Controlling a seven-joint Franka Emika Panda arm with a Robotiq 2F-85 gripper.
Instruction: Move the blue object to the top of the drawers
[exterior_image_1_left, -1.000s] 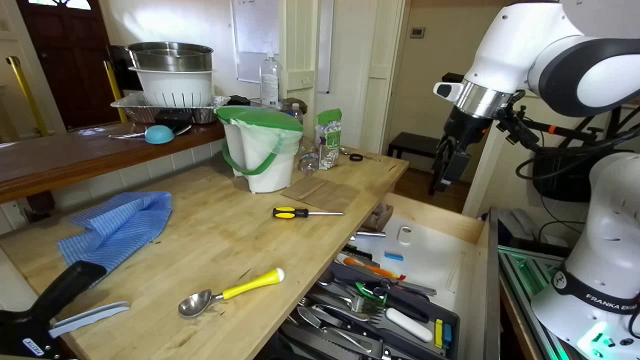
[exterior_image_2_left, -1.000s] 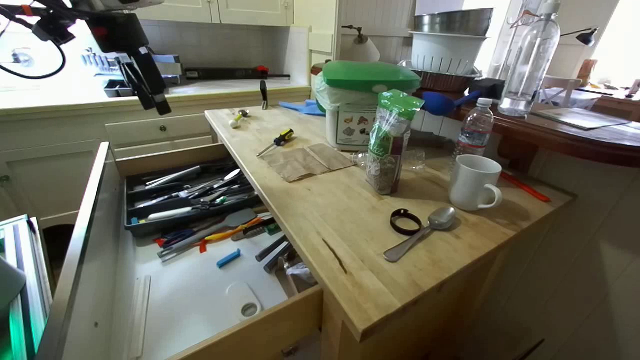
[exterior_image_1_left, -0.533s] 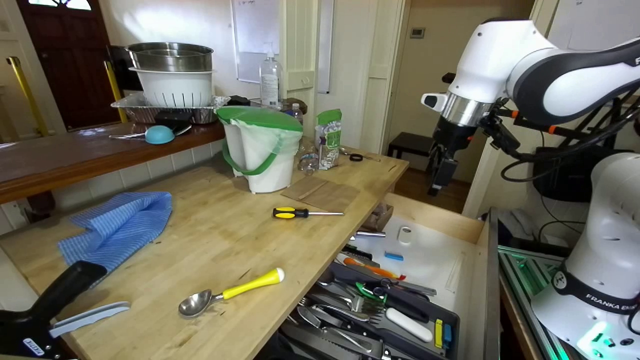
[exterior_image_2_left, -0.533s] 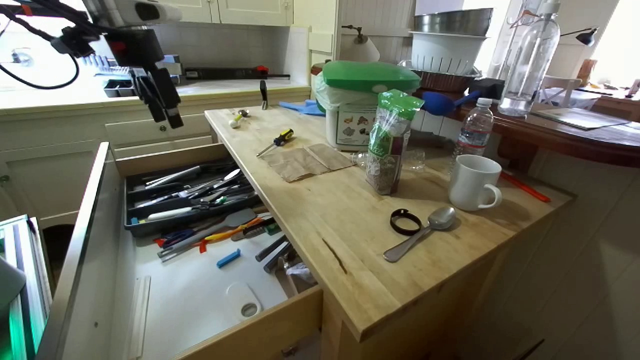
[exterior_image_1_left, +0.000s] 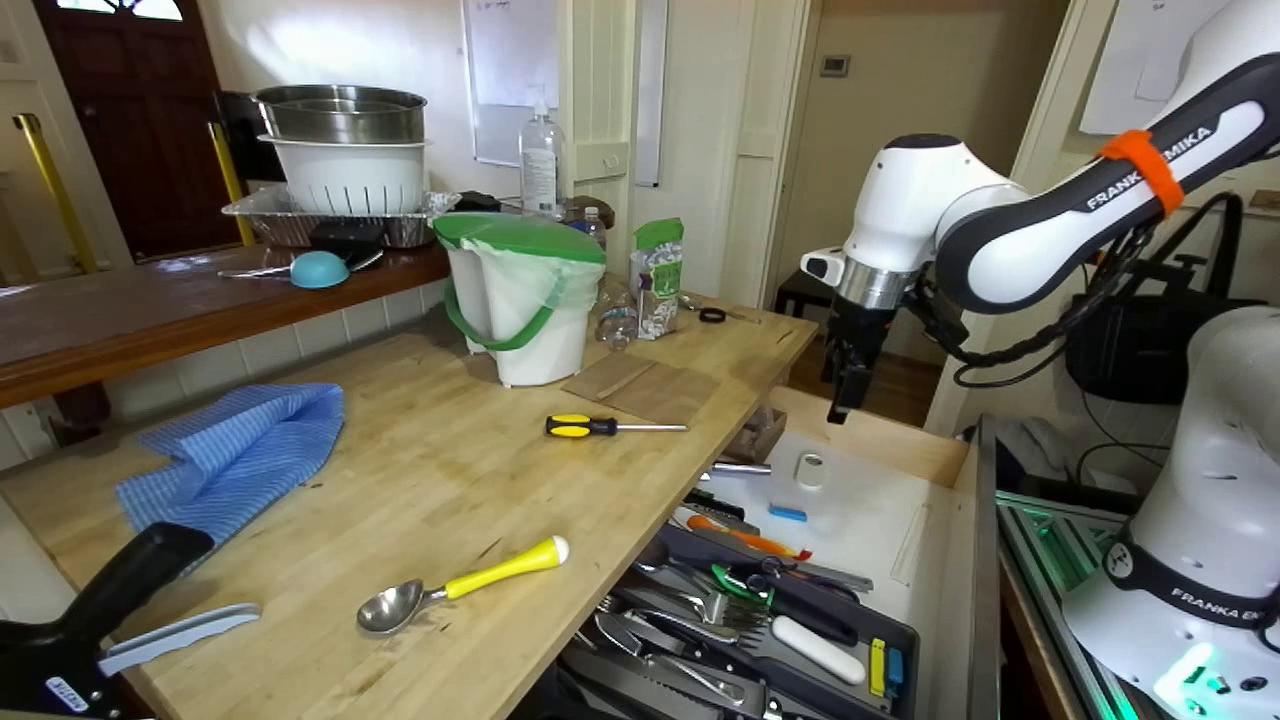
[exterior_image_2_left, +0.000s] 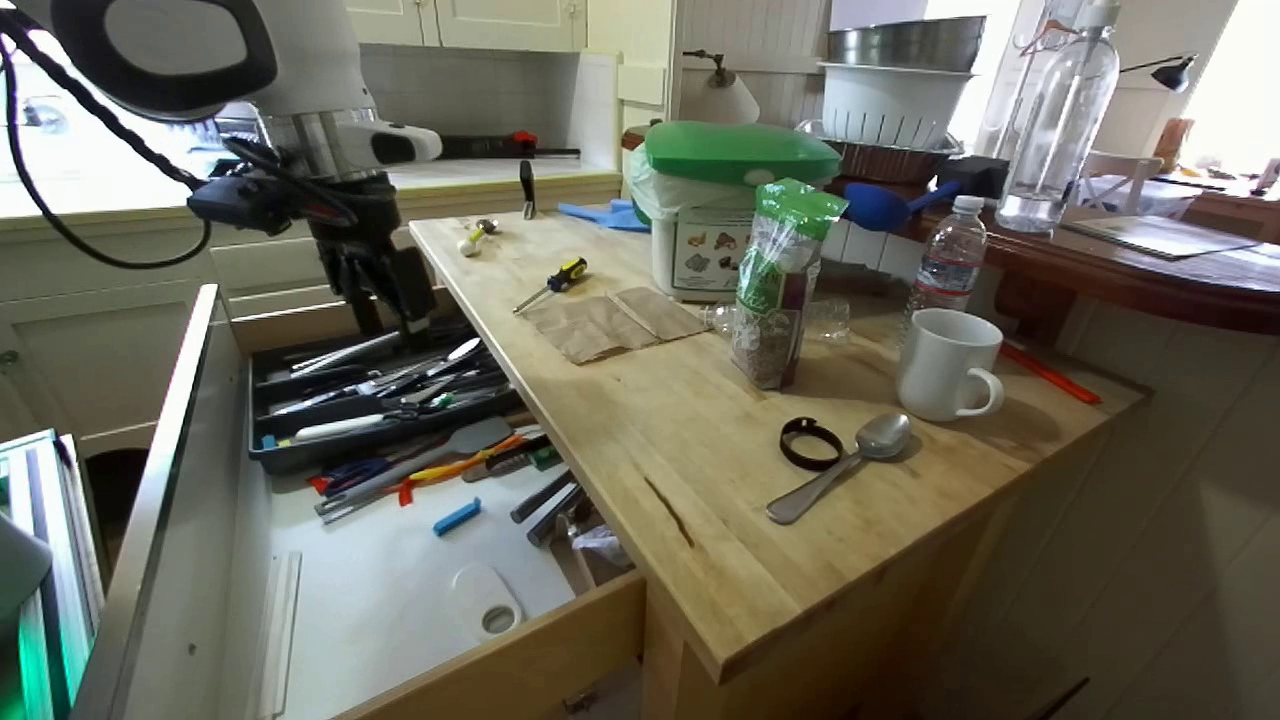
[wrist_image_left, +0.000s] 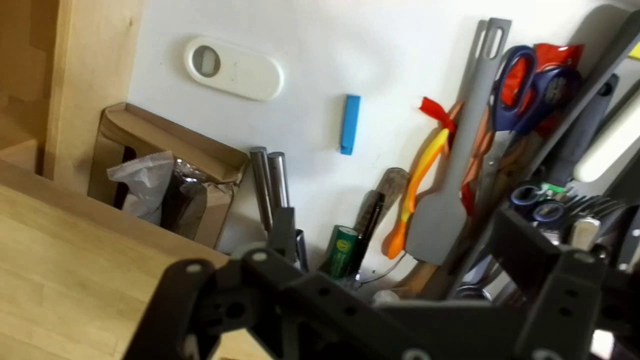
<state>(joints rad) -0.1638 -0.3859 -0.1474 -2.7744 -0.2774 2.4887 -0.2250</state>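
The blue object (exterior_image_1_left: 787, 513) is a small flat blue bar lying on the white floor of the open drawer. It also shows in an exterior view (exterior_image_2_left: 457, 517) and in the wrist view (wrist_image_left: 350, 124), with bare drawer floor around it. The drawers' pale plank top (exterior_image_1_left: 480, 480) spreads beside the open drawer; it also shows in an exterior view (exterior_image_2_left: 700, 410) and in the wrist view (wrist_image_left: 75, 290). My gripper (wrist_image_left: 397, 225) is open and empty, fingers wide apart and pointing down. It hangs above the drawer in both exterior views (exterior_image_1_left: 838, 398) (exterior_image_2_left: 393, 325), apart from the blue bar.
Near the bar lie a white oval piece (wrist_image_left: 235, 68), a grey spatula (wrist_image_left: 440, 220), scissors (wrist_image_left: 505, 107) and a cardboard box (wrist_image_left: 165, 135). A cutlery tray (exterior_image_2_left: 270, 455) fills one drawer end. The top bears a screwdriver (exterior_image_1_left: 585, 426), scoop (exterior_image_1_left: 505, 567), paper (exterior_image_1_left: 645, 388) and bin (exterior_image_1_left: 540, 340).
The arm has reached out and down: my gripper moved left and lower in an exterior view, and right and lower over the drawer in an exterior view. The objects have not moved.
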